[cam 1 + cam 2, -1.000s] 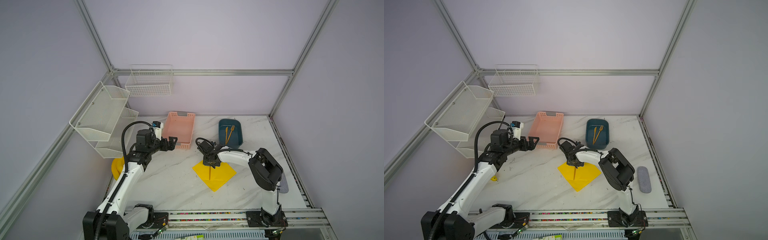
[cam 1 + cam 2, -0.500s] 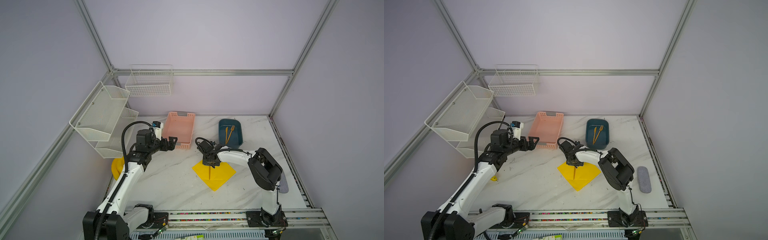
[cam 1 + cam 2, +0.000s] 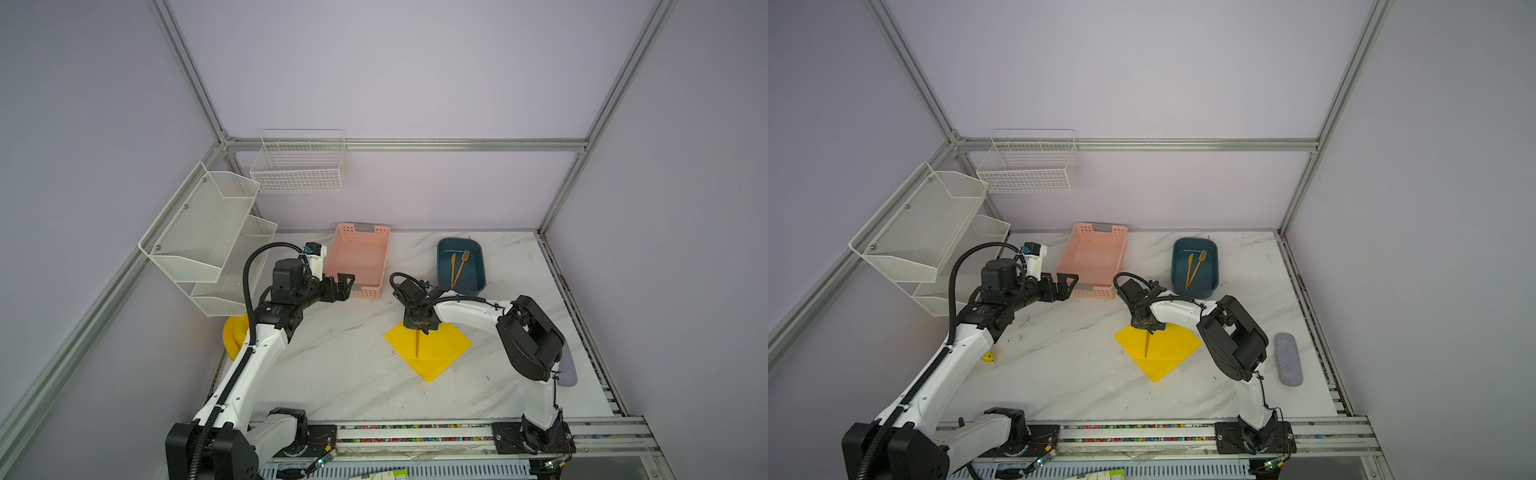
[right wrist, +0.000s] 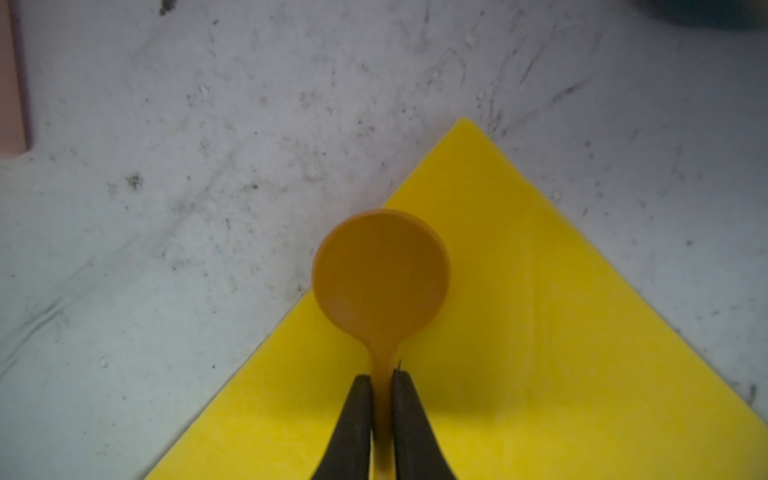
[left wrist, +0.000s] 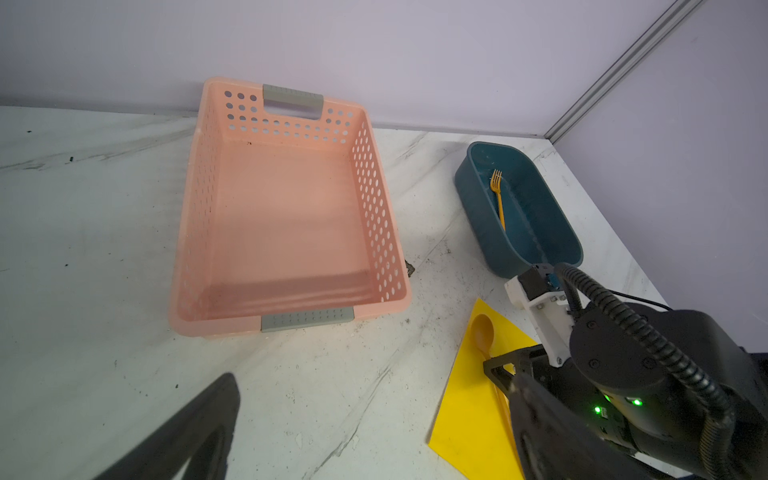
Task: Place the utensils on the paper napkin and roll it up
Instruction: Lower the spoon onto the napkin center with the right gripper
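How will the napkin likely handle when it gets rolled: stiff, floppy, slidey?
The paper napkin lies thin and flat with a faint crease, so it probably flops and folds there. On the smooth marble table it looks light enough to slide if nudged. The spoon, gripped by the right pincer over the napkin's edge, may pin it once released.

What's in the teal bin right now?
A fork and a knife lie side by side in the teal bin. In the left wrist view its wall hides the knife.

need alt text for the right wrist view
The right hand is shut on the handle of an orange spoon. Its round bowl sits over one edge of a yellow napkin that lies on a scuffed marble table.
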Tool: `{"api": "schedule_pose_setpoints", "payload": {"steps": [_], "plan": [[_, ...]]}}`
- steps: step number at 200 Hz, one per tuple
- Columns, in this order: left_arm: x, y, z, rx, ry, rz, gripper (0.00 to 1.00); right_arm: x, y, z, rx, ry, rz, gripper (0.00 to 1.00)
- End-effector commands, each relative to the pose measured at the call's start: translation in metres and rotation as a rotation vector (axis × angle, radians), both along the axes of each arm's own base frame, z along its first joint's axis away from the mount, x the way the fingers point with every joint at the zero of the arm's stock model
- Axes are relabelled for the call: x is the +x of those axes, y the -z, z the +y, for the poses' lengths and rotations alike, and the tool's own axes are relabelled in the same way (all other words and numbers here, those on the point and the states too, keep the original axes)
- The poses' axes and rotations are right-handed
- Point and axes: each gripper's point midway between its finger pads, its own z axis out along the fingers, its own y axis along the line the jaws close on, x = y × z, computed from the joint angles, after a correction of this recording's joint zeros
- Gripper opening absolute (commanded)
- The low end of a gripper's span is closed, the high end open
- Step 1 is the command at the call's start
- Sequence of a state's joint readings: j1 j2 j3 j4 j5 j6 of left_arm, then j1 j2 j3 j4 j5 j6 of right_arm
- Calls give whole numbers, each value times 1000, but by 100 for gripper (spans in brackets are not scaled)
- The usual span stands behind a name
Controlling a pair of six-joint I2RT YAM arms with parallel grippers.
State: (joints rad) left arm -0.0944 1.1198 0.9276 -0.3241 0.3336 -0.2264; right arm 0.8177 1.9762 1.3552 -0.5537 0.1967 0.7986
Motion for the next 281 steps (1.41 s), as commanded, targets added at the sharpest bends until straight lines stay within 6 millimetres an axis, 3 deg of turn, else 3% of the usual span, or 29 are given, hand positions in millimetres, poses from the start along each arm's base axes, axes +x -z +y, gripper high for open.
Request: {"api": "schedule_pose_setpoints", "payload": {"steps": [1, 42, 281], "plan": [[3, -25, -1, -13, -1, -62, 100, 1, 8, -4, -26, 12, 17, 15], [3, -25, -1, -13, -1, -60, 100, -2, 16, -5, -37, 7, 32, 15], [3, -26, 1, -13, -5, -62, 100, 2, -5, -9, -44, 10, -3, 12]]}}
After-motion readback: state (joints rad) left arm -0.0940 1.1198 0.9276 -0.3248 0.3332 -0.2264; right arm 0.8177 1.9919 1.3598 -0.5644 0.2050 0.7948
